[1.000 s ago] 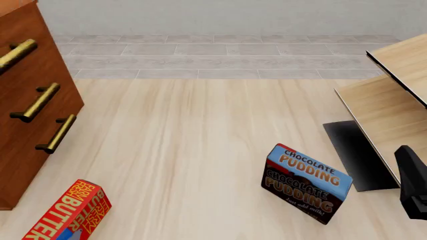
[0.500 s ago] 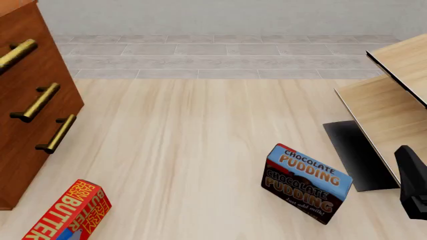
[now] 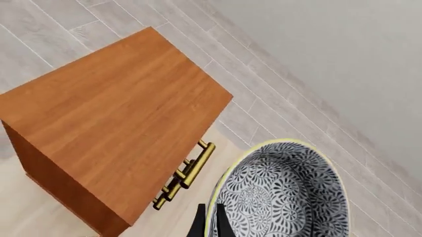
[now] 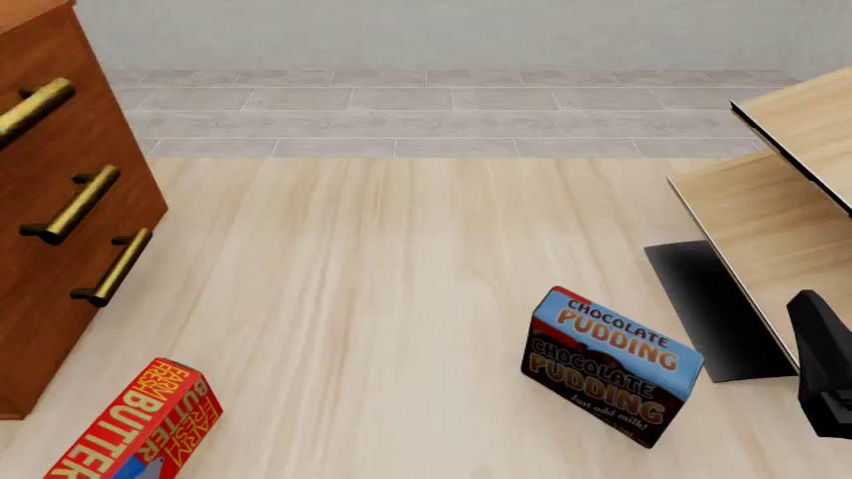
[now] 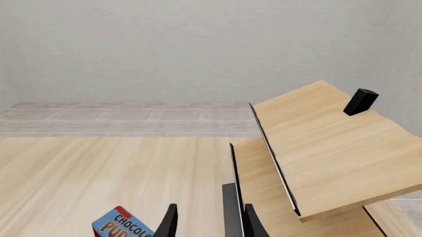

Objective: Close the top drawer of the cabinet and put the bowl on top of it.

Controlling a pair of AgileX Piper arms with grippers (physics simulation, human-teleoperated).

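Observation:
The bowl [image 3: 283, 195], blue-grey floral inside with a cream rim, hangs in the air beside and above the cabinet [image 3: 112, 118]. My left gripper [image 3: 209, 223] is shut on its rim, one dark finger on each side of the wall. The reddish-brown cabinet [image 4: 67, 230] stands at the far left of the front view. Its top drawer [image 4: 54, 60] lies flush with the two below, brass handle [image 4: 34, 105] showing. My right gripper [image 5: 209, 226] is open with nothing held, low at the right, beside the pale furniture. The front view shows neither the bowl nor my left gripper.
A chocolate pudding box [image 4: 613, 364] stands on the table at centre right, and a butter box [image 4: 127, 419] lies at the front left. Pale light-wood furniture [image 4: 772, 200] with a dark panel fills the right side. My right arm's dark body [image 4: 823, 369] shows at the right edge.

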